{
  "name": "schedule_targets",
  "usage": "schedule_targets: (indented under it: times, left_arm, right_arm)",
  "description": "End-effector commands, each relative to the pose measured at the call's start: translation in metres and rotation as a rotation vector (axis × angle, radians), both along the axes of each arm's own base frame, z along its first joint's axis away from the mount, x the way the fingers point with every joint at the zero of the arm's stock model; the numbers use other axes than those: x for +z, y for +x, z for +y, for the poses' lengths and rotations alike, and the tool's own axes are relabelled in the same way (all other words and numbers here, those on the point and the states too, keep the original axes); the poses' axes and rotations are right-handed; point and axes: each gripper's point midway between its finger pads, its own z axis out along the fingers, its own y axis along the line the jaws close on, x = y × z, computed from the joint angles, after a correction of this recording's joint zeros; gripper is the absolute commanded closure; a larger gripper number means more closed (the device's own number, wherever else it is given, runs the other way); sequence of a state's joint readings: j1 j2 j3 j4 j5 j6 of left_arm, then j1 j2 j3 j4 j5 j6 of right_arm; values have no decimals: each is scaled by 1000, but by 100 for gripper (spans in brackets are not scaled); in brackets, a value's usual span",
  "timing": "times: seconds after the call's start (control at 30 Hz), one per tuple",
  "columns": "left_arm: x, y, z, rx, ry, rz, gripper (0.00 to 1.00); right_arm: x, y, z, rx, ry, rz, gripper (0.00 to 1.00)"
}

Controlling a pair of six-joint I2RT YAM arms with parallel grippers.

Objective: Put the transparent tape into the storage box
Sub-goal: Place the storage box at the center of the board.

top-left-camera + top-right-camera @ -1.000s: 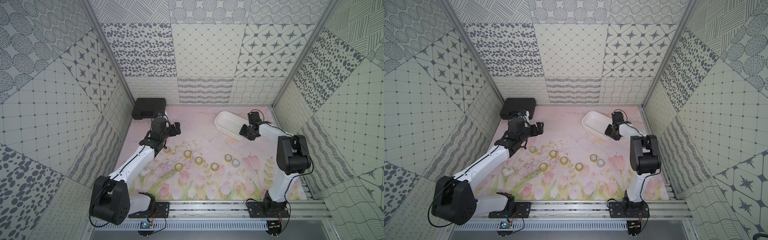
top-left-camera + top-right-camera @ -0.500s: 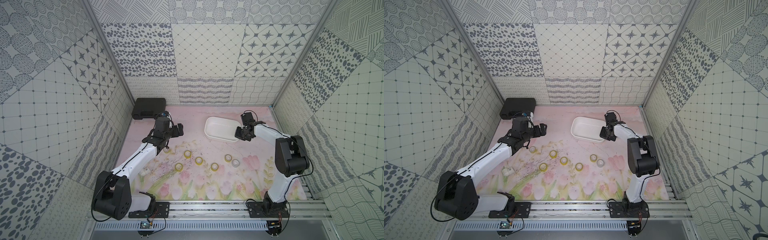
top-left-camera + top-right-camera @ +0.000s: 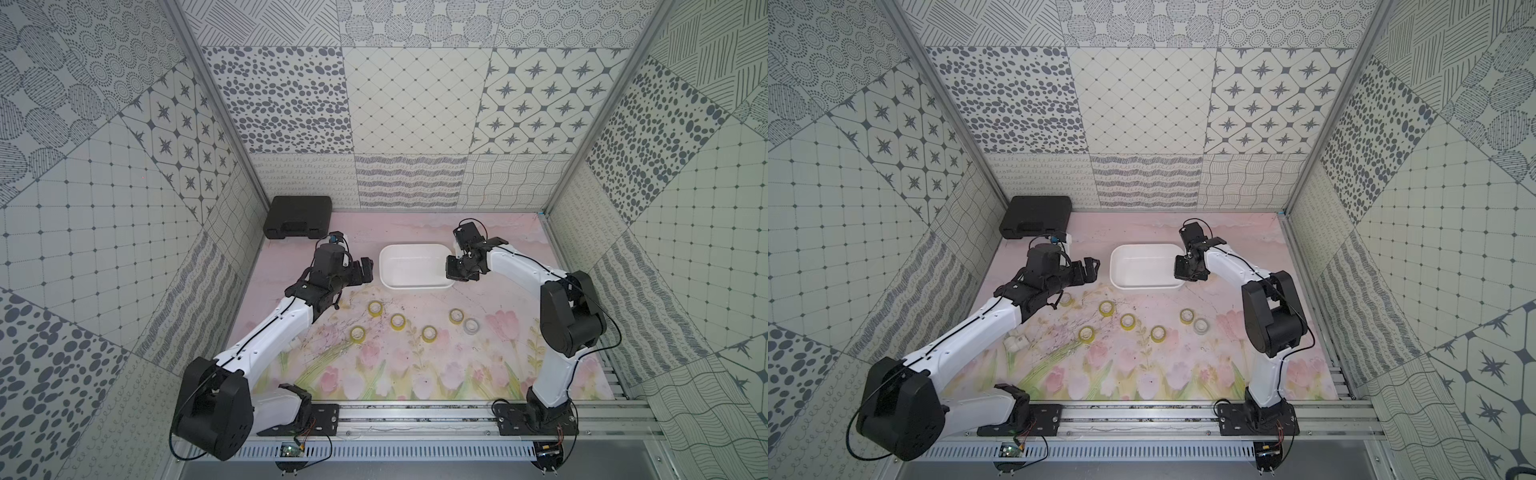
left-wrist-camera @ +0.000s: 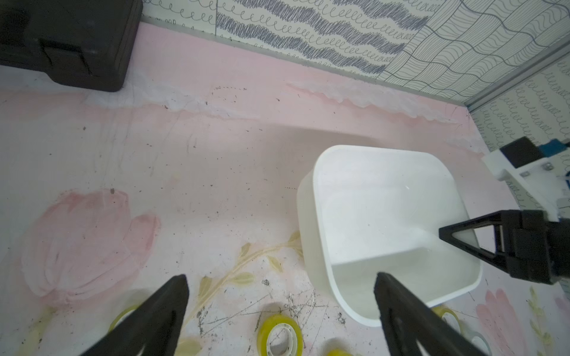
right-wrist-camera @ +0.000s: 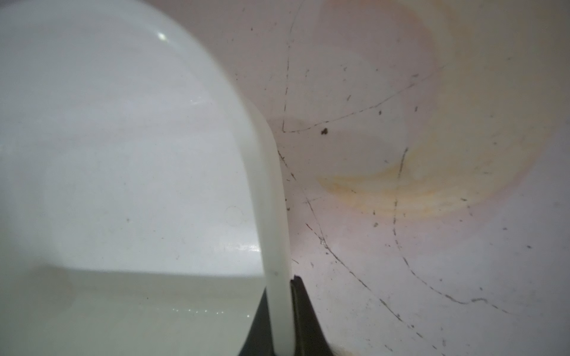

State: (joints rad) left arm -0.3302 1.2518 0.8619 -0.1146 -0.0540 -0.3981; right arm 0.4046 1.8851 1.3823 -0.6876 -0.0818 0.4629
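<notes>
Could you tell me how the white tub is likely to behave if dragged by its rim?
Probably light: the tub looks empty and thin-walled. Pinched at one rim spot by the right gripper, it may swivel or tilt when dragged.

You have the storage box (image 3: 415, 266) at far centre, the tape rings (image 3: 397, 321) in a loose row on its near side, the case (image 3: 298, 216) far left.
</notes>
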Motion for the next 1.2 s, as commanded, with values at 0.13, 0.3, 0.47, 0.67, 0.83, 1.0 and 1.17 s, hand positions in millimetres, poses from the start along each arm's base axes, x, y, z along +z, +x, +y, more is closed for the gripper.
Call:
schedule_targets:
  times: [0.13,0.3,0.47,0.67,0.83,1.0,1.17]
  left_arm:
    - [-5,-19,0,12,-14,29,1]
    - [-9,-18,-1,5,-9,42,1]
    - [-10,-16,-3,-3,-5,38,1]
    - [-7,-12,-4,-9,1,33,1]
    - [1,-9,1,12,31,9,1]
    - [4,-6,8,42,55,-16,1]
    - [8,-3,5,38,33,-40,1]
  right_arm:
    - [-8,9,5,-14,-6,-2,100]
    - [-11,2,3,-30,-34,15,100]
    - [-7,0,1,-32,-42,3,76]
    - [17,9,4,-25,-24,-58,53]
    - [63,6,-8,-30,-29,-135,43]
    - [73,-33,-39,-85,8,-92,47]
    - [42,-86,-62,-91,-54,18,57]
